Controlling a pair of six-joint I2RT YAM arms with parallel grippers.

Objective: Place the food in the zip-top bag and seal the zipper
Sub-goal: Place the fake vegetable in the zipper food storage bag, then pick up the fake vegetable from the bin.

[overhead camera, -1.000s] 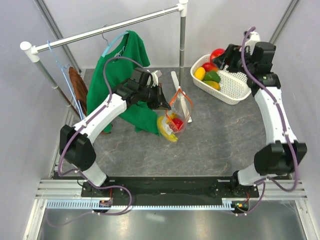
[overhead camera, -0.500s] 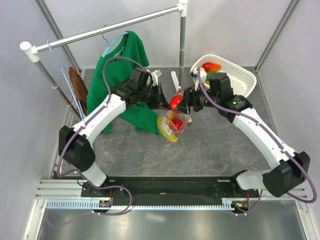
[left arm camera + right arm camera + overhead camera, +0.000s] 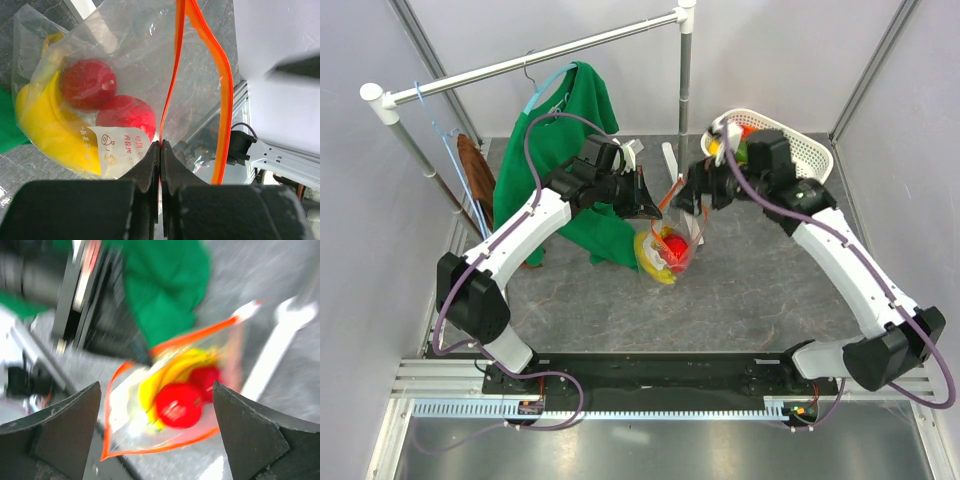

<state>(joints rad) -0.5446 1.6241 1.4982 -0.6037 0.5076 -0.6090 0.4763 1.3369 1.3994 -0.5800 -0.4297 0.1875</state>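
Zip-top bag [image 3: 670,240]: upright on grey table [image 3: 750,290], mouth up. It contains banana bunch [image 3: 45,125] and two red fruits [image 3: 88,83], one more than half a second ago.
Left gripper [image 3: 160,146]: your jaws pinched tight on the orange zipper [image 3: 172,75].
Right gripper [image 3: 156,387]: your fingers spread wide and empty, red fruit released, drawn back above the mouth.
White mesh basket [image 3: 810,145]: beyond the right arm.
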